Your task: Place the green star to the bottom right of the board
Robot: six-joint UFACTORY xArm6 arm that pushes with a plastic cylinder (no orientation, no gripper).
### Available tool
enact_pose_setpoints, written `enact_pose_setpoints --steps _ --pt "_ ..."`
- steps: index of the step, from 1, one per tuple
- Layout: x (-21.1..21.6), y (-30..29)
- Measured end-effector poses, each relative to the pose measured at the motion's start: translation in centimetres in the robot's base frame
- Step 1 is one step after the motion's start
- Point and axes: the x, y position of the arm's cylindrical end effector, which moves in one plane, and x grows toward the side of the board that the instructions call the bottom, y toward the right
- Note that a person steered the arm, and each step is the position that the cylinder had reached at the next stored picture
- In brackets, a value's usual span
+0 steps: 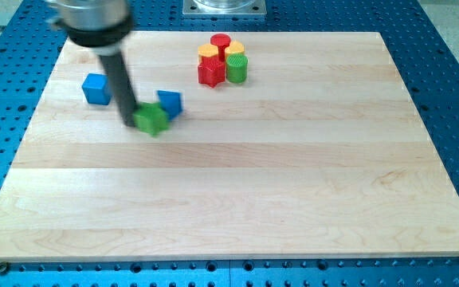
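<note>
wooden board (237, 207): two blue, two green, two red, two yellow blocks

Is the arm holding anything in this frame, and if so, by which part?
Nothing is held; the arm has no gripper. My tip sits against the green star on the side toward the view's left, apparently touching it.

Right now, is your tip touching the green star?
Touching: the camera view shows my tip pressed against the green star's left side, no gap.

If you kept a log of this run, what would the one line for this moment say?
my tip: touching green star on its view-left side | blue block right behind the star | star position: upper left of board | goal bottom right: not reached
</note>
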Motion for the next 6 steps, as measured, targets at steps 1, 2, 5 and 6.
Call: enact_pose_setpoints --steps 1,2,5,6 --pt "3.0 6.6" --pt "6.6 13.2" --pt "3.3 14.8" --pt "4.2 22.7"
